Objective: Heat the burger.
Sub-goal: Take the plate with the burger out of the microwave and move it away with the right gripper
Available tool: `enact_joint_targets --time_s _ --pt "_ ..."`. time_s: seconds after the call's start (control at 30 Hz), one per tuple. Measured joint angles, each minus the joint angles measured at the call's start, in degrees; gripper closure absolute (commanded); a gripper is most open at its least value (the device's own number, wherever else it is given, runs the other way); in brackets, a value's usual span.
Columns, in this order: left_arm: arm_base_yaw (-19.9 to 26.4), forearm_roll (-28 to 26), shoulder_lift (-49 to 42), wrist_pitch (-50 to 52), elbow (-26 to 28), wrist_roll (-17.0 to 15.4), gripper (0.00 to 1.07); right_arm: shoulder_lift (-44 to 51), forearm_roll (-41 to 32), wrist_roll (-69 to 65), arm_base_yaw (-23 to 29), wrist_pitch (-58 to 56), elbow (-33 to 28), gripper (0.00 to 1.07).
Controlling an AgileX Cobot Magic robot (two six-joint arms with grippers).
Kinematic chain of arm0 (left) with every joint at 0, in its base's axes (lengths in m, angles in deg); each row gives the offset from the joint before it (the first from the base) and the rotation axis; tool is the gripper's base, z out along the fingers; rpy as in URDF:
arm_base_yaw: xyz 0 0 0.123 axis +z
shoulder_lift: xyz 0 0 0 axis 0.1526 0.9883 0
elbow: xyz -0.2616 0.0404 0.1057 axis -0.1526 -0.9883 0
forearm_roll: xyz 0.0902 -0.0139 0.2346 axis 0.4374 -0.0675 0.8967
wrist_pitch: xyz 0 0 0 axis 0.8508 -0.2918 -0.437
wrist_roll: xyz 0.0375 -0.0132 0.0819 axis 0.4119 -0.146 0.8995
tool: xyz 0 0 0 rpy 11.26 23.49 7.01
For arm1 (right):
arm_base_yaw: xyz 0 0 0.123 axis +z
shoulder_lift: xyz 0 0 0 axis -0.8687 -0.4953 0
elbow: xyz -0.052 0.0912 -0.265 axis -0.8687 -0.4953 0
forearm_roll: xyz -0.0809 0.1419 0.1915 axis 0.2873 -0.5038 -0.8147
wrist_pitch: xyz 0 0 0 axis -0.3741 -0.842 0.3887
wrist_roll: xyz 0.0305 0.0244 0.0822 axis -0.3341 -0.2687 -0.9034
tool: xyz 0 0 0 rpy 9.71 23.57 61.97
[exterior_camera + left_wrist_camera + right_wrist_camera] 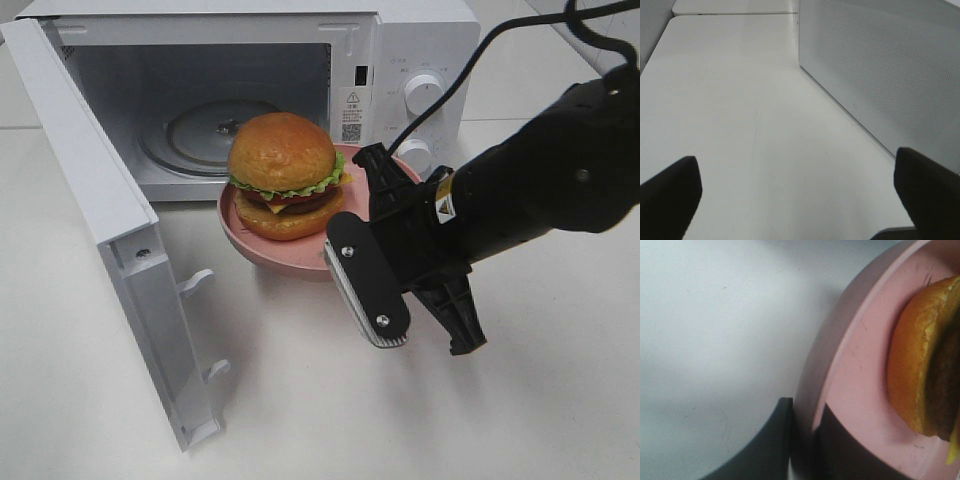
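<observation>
On one pink plate (262,243) sits one burger (286,173), right fingers (837,450) pinching the rim.

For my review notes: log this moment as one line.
right gripper: shut on pink plate rim | burger: on plate | microwave: door open | left gripper: open, empty

Golden-brown bun gleaming on the burger (285,172), green lettuce frill, a red slice, dark patty and yellow cheese beneath. It sits on a pink plate (262,252), the pink faintly scuffed with dark marks in the right wrist view. The microwave (400,60) is white all over, with white knobs (424,92) and a grey-clear glass turntable (195,135) inside. Its open door (880,70) shows a fine dotted mesh pattern. Right gripper (360,235) black, with a pale ribbed pad. Table (300,400) plain white. Left gripper fingers (670,195) black.
</observation>
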Motion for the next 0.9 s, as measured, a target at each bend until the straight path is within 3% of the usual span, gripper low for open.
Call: enact_joint_targets --time_s 0.4,0.9 --pt "0.00 0.00 0.00 0.00 0.00 0.00 0.07 12.89 0.00 -0.63 -0.06 -0.63 -9.28 1.07" --pt "0.00 0.00 0.00 0.00 0.00 0.00 0.07 29.28 3.61 -3.55 -0.06 -12.43 -16.56 1.07"
